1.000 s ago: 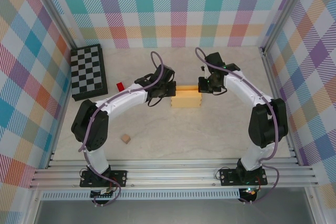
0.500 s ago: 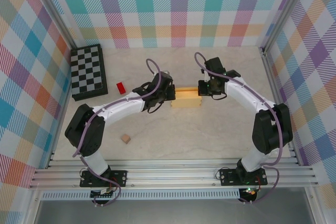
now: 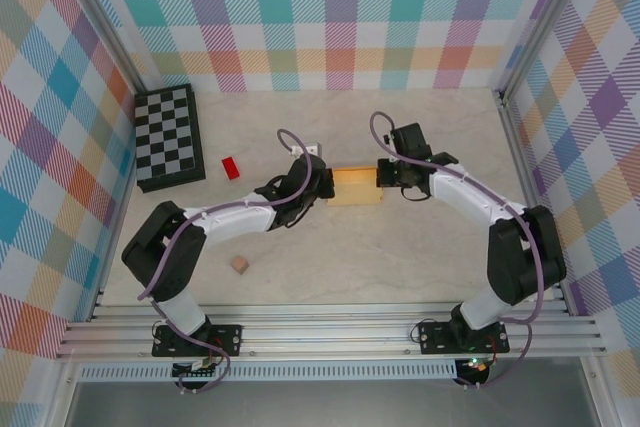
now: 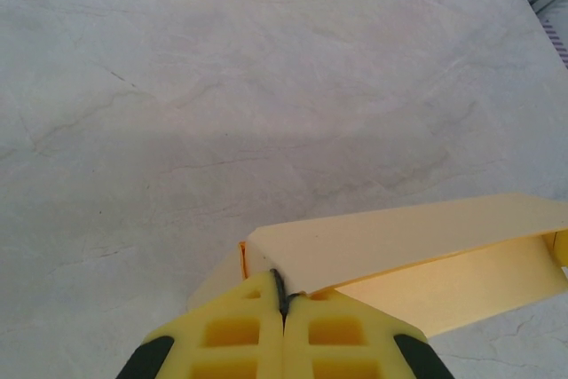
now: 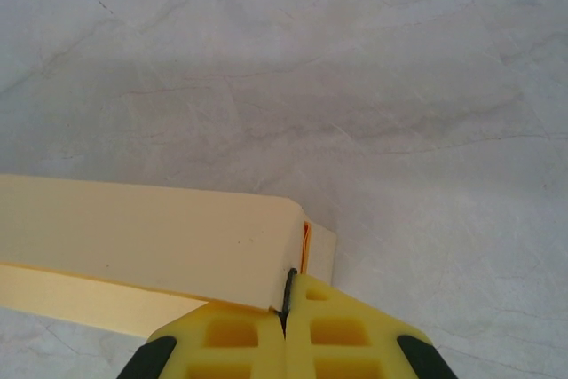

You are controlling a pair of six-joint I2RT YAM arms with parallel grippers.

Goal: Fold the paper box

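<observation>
Folding: box (image 3: 354, 187) half done, flap not flat.
L hand (image 4: 282, 285): closed, at box end.
R hand (image 5: 290, 288): closed too.

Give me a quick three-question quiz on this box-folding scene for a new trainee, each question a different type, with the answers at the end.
1. True or false: the left gripper hangs open above the paper box.
2. Pick one: nearest the chessboard lies A, the tan cube; B, the small red block; C, the paper box.
3. Fill the gap: seen from above, the right gripper pinches the box's ___ end.

Key
1. False: it is shut on the box's left end.
2. B.
3. Right.
</observation>
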